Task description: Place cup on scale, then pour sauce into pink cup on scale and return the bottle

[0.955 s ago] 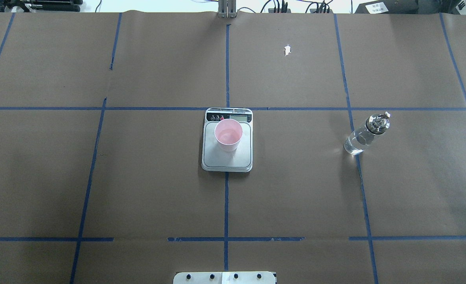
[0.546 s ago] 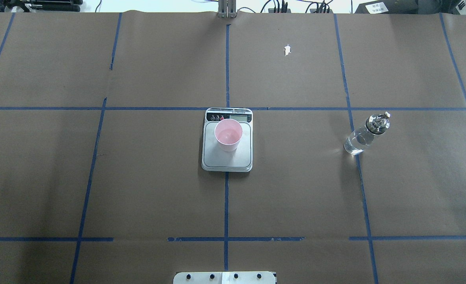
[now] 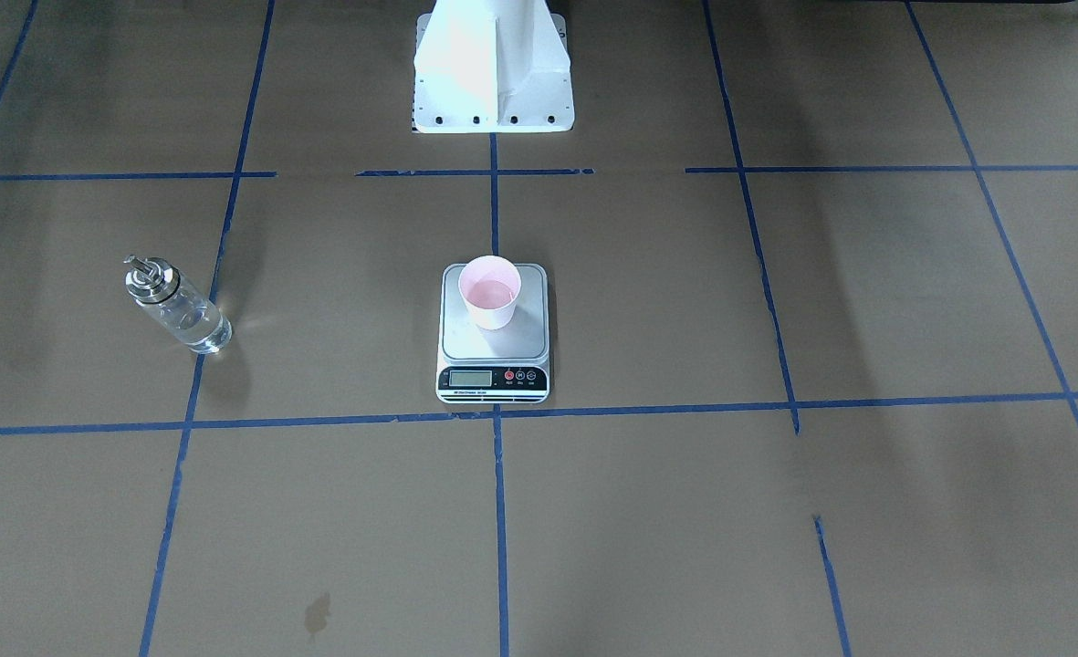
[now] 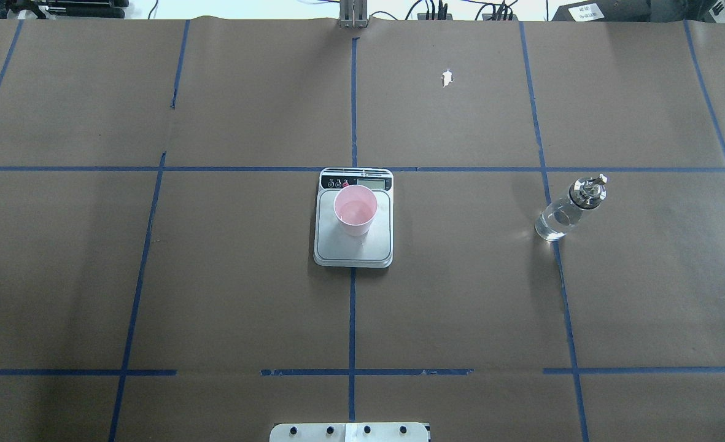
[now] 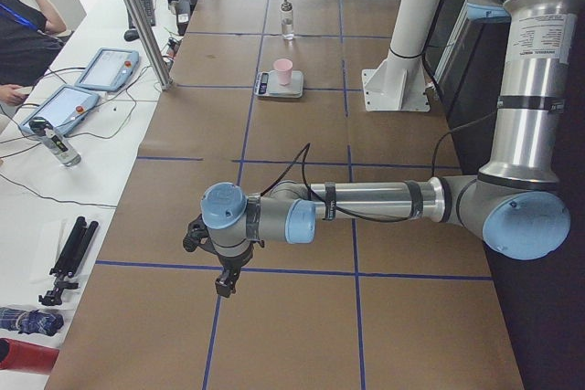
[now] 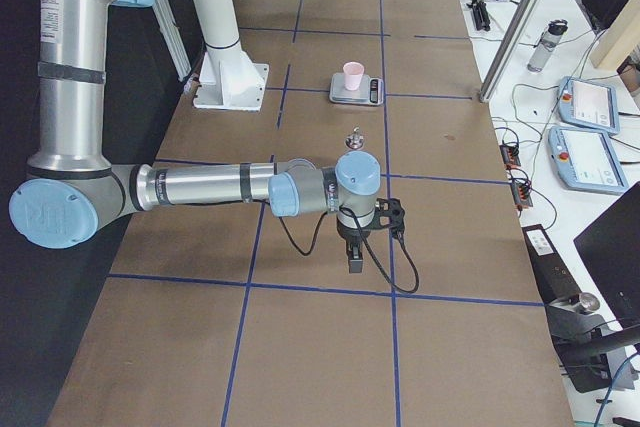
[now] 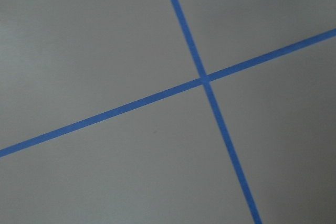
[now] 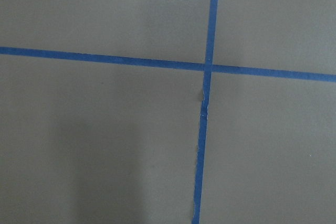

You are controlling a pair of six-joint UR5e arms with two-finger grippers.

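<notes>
Nearest the robot, the white base plate [image 4: 350, 432] sat at the edge of the brown-papered surface [image 4: 245, 294], on the centre line of the blue tape grid [image 4: 352, 319].

The left arm [image 5: 366, 200] reached out low over the surface's left end, the left gripper [image 5: 225, 286] pointing down above a tape crossing. The right arm [image 6: 200, 187] lay likewise over the right end, the right gripper [image 6: 355, 261] pointing down beside a tape line. Whether either gripper was spread or pressed together could not be told (each showed only in a side view). Both wrist cameras recorded bare paper and a tape crossing only.

Further out, the scale [image 4: 353, 248] lay on the centre line, its black display strip on the far side, just short of the crosswise tape. The cup [image 4: 355, 210] stood upright on the platform, toward the display end, apart from both grippers.

Well to the robot's right of the scale, the bottle [image 4: 569, 209] stood upright, its base touching a tape line. Clear sauce [image 4: 552, 224] filled the lower part; the silver cap was on.

Beyond, a small white tear [image 4: 447, 78] marked the paper, and cables [image 4: 436, 11] ran along the far edge.
</notes>
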